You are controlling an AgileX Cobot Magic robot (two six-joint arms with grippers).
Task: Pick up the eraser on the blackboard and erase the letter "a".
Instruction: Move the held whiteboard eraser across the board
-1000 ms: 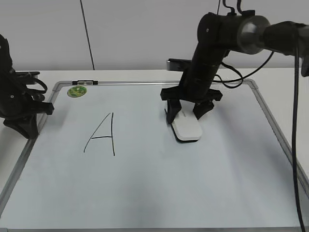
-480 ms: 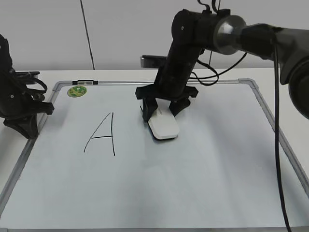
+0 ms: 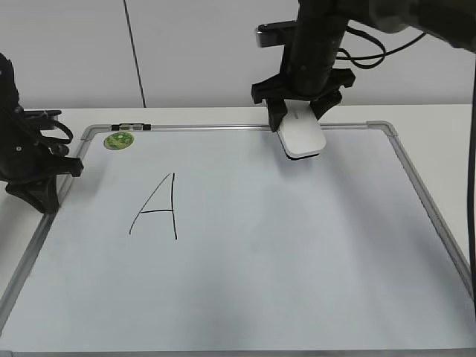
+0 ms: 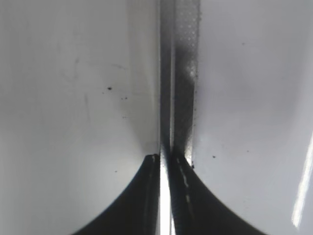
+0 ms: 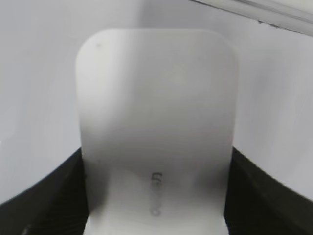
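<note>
The blackboard, a smooth white sheet in a thin silver-grey metal frame with rounded grey corners, serves as the landmark. Its near half is bare. Left of its middle stands only a large angular capital A in thin black marker; the small letter "a" no longer shows anywhere, and the patch the eraser swept half a second ago is clean, so the erasing looks done.

At the board's left edge the left gripper rests, jaws pinching the metal rail in its wrist view.

Near the far left corner sits a round green magnet.

Over the far edge, right of centre, the right gripper has lifted clear and grasps the eraser, a smooth, white, rounded plastic block with faint grey lettering, by its sides.
</note>
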